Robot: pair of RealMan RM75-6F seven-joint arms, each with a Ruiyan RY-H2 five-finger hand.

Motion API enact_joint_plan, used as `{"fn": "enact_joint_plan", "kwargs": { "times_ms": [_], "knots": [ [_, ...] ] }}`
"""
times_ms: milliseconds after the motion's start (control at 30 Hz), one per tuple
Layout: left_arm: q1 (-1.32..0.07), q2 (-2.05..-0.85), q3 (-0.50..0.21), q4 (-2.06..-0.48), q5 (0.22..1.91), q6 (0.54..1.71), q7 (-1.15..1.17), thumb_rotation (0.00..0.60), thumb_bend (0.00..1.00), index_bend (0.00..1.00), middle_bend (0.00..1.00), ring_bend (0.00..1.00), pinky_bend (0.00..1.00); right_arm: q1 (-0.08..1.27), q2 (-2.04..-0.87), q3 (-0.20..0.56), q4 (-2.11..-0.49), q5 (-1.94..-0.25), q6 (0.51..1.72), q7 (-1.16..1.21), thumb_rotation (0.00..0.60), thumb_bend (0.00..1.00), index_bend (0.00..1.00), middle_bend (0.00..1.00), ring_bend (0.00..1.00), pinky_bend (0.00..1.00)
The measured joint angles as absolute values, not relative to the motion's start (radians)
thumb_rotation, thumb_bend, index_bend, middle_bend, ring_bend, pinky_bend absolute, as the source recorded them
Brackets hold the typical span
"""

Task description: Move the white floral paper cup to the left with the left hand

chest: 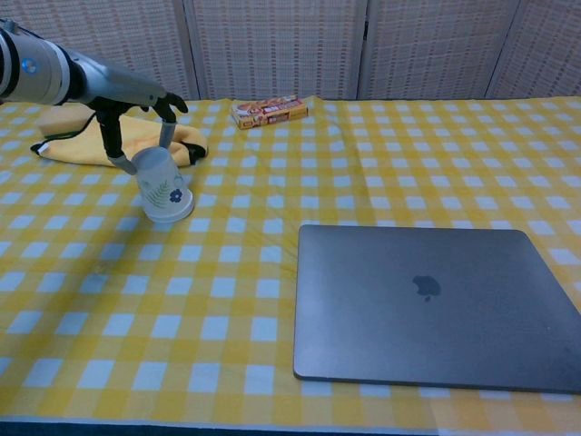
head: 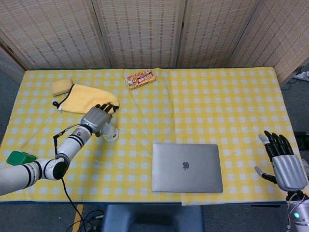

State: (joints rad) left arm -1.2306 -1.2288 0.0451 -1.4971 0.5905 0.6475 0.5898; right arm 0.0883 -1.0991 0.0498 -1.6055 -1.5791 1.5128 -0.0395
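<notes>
Left robot hand (head: 96, 119) around cup (chest: 162, 185)

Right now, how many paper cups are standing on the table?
1. The white floral paper cup stands upside down in front of the yellow cloth, with the left hand around it. None looks hidden.

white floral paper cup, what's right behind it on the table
Directly behind the upside-down white floral paper cup lies a crumpled yellow cloth on the checked tablecloth. The left hand reaches over the cup's top, its fingers hiding part of the cloth.
</notes>
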Motion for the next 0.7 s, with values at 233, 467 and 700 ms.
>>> {"fn": "enact_joint_plan", "kwargs": {
  "times_ms": [233, 467, 700],
  "knots": [
    [-1.24, -1.23, 0.051, -1.507, 0.585, 0.659, 0.591, 0.6, 0.26, 0.44, 0.0, 0.0, 0.16, 0.087, -1.097, 0.05, -1.605, -1.581, 1.516, -0.034, 0.6, 0.19, 0.0, 0.0, 0.0, 0.0],
    [-1.26, -1.209, 0.054, -1.558, 0.561, 0.694, 0.617, 0.6, 0.26, 0.44, 0.0, 0.0, 0.16, 0.084, -1.094, 0.045, -1.606, -1.594, 1.524, -0.028, 0.6, 0.19, 0.0, 0.0, 0.0, 0.0],
    [-1.295, -1.17, 0.052, -1.65, 0.498, 0.759, 0.667, 0.6, 0.26, 0.44, 0.0, 0.0, 0.16, 0.079, -1.087, 0.04, -1.607, -1.61, 1.54, -0.012, 0.6, 0.19, 0.0, 0.0, 0.0, 0.0]
  ]
}}
